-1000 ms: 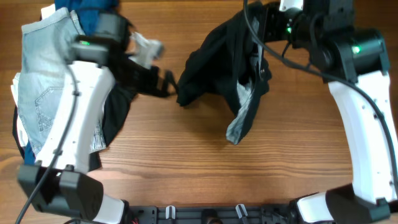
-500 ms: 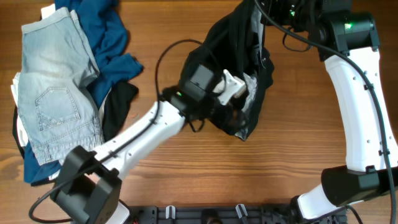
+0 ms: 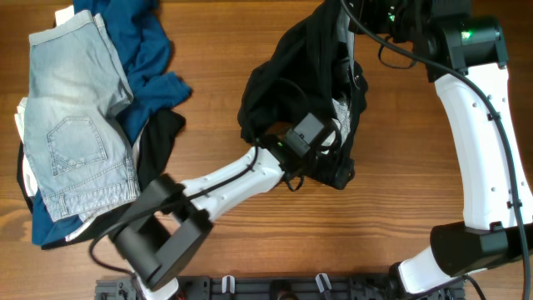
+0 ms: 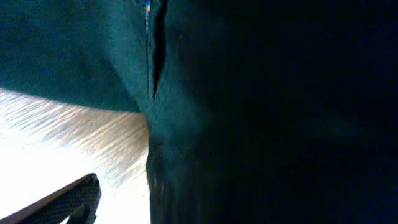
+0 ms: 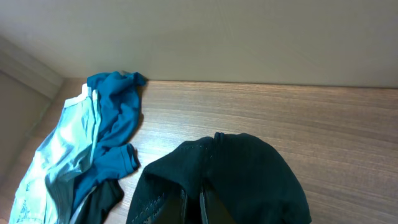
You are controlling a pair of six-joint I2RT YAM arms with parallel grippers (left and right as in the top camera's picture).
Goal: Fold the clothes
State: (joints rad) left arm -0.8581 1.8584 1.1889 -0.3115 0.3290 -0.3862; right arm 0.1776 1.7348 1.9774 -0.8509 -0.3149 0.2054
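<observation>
black shorts hang from right hand; open wood beside hem.

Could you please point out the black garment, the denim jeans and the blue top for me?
black garment point(image 3: 266, 96), overhead view, on its bunched left part.
denim jeans point(image 3: 71, 154), overhead view, on the back pocket.
blue top point(image 3: 143, 50), overhead view, on its middle, right of the jeans.

The shorts hang pinched in the right claw, their lower end on the table, with the left claw pressed into it. Well left of both claws, jeans lie over a top.
</observation>
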